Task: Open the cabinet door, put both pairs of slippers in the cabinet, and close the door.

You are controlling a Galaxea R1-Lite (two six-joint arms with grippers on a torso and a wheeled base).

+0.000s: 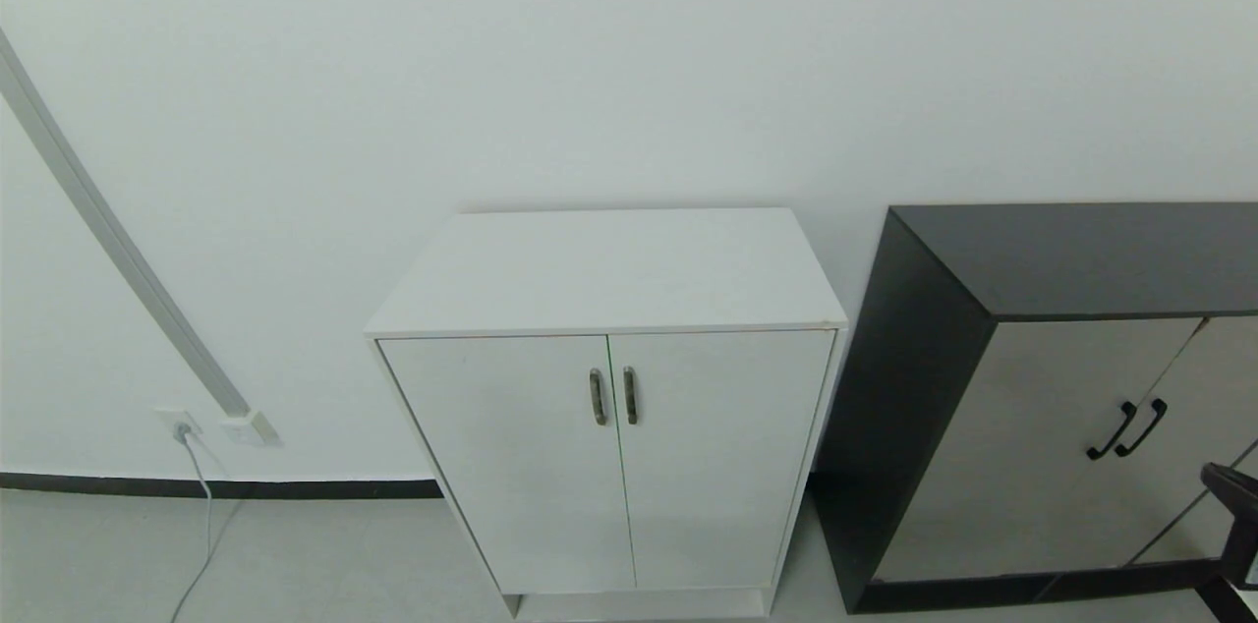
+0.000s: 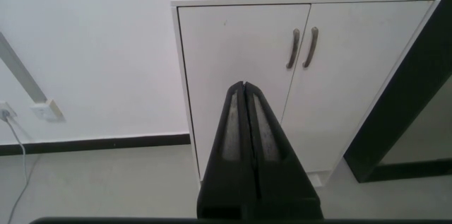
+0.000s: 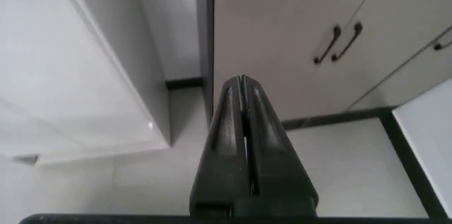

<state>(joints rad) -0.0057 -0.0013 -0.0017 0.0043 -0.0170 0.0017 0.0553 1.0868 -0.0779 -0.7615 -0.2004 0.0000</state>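
White cabinet point(image 1: 604, 269) stands on the floor against the wall, in the middle of the head view, with both of its doors closed. At the far left a grey cable duct point(image 1: 108, 230) runs slantwise down the wall to a small junction box, and just beside that sits a wall socket point(image 1: 179, 424) with a plug in it. A grey cable point(image 1: 206, 515) hangs from the plug, crosses the dark skirting strip point(image 1: 216, 487) and reaches the floor.

On the cabinet, the left door point(image 1: 511, 466) and the right door point(image 1: 722, 456) meet at a thin centre seam. Two upright metal handles, the left handle point(image 1: 597, 396) and the right handle point(image 1: 630, 395), sit just beside each other on either side of that seam, near the top of the doors.

Just right of it stands a black cabinet point(image 1: 914, 387) with pale doors and a pair of black handles point(image 1: 1127, 428); its doors are closed too.

The left gripper point(image 2: 244, 86) has its fingers pressed together and holds nothing; it hangs in front of the white cabinet's left door, apart from it. The right gripper point(image 3: 244, 79) is likewise pressed together and empty, above the floor before the black cabinet.
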